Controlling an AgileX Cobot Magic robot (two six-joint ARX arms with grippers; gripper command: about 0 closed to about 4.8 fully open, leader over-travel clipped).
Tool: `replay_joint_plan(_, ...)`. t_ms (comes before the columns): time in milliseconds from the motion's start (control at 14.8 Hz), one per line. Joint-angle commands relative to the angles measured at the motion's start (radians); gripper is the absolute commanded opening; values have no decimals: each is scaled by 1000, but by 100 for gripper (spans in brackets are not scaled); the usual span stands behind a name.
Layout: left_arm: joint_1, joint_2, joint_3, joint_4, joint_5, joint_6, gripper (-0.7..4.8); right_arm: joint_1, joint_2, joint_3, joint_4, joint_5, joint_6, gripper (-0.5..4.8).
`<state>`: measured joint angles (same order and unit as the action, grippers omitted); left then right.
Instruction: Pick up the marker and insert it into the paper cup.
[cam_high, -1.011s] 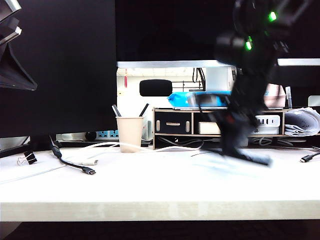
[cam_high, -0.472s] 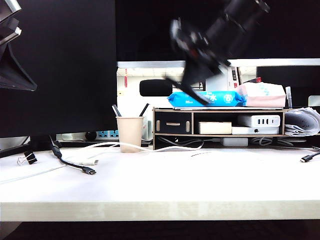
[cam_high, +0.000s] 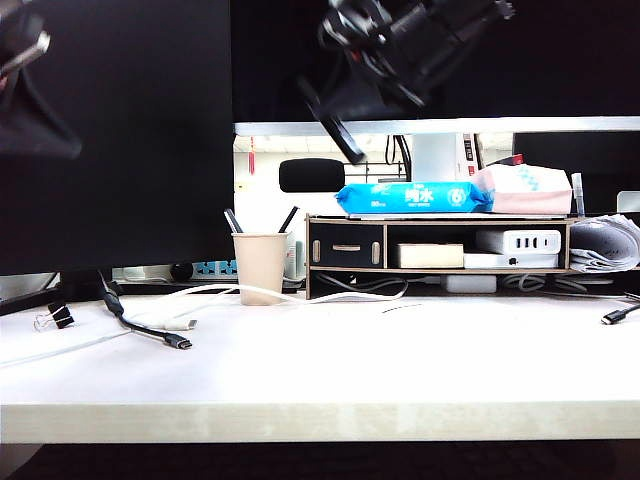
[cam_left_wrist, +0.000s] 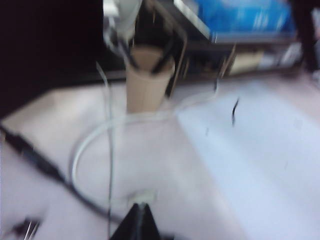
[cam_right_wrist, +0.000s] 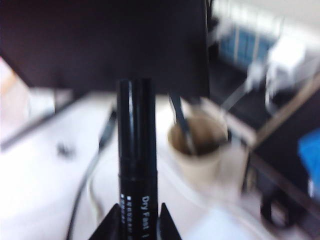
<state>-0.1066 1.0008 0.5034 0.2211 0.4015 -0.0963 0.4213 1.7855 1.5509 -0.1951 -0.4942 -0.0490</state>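
Note:
My right gripper (cam_right_wrist: 140, 222) is shut on the marker (cam_right_wrist: 136, 150), a slim black barrel with white print that sticks out past the fingertips. In the exterior view this gripper (cam_high: 372, 70) hangs high above the table, with the marker (cam_high: 340, 135) slanting down to the right. The beige paper cup (cam_high: 259, 267) stands below and to the left of it, with two short dark pens (cam_high: 288, 219) inside. The right wrist view shows the cup (cam_right_wrist: 197, 150) beside the marker's tip. My left gripper (cam_left_wrist: 141, 209) is shut and empty, well short of the cup (cam_left_wrist: 145, 85).
A wooden desk organiser (cam_high: 440, 245) with a blue wipes pack (cam_high: 410, 197) on top stands behind the cup. A white cable (cam_high: 200, 296), a black USB cable (cam_high: 150, 330) and a binder clip (cam_high: 58, 317) lie at the left. Dark monitors fill the back.
My right arm has risen from the table at the right and swung up and left with the marker, towards the space above the cup. The left arm at the top left has shifted slightly.

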Motion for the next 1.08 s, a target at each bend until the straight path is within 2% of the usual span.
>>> replay_joint_plan(67,0,45,8,80,8,-40,-5,1,29,3,130,-38,78,44)
replay_joint_plan(270,0,112,8,85,15,-74,-5,7,76,3,193,-43,84,45)
replay_joint_plan(674,0,113,8,140,33,-80,-5,12,211,15,476,-42,135,45)
replay_joint_plan(944,0,113,8,140,68,-80,-5,14,325,137,597,-35,174,59)
replay_joint_plan(1079,0,113,8,140,74,-80,-5,29,405,250,594,-32,188,59)
